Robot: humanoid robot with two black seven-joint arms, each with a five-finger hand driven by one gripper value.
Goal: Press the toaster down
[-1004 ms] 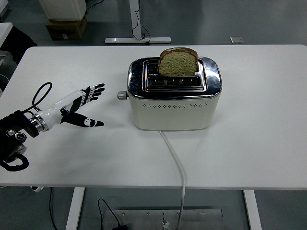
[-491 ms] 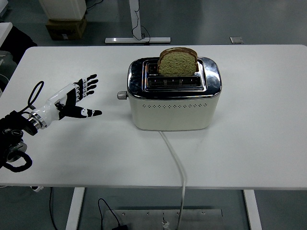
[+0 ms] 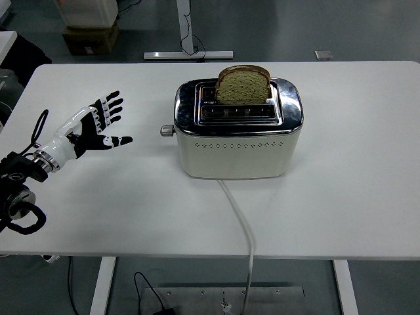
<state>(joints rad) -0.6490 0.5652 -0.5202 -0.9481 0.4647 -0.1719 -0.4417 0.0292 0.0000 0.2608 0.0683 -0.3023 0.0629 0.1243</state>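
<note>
A cream and chrome toaster stands in the middle of the white table. A slice of brown bread sticks up out of its far slot; the near slot holds nothing. The lever knob juts from the toaster's left end, in its raised position. My left hand hovers over the table well to the left of the knob, fingers spread, holding nothing. The right arm is out of view.
The toaster's white cord runs from its front across the table and over the near edge. A cardboard box and a desk leg base sit on the floor beyond the far edge.
My left hand has drawn back to the left and lifted away from the toaster's knob, staying spread. The toaster, lever and bread have not moved.
</note>
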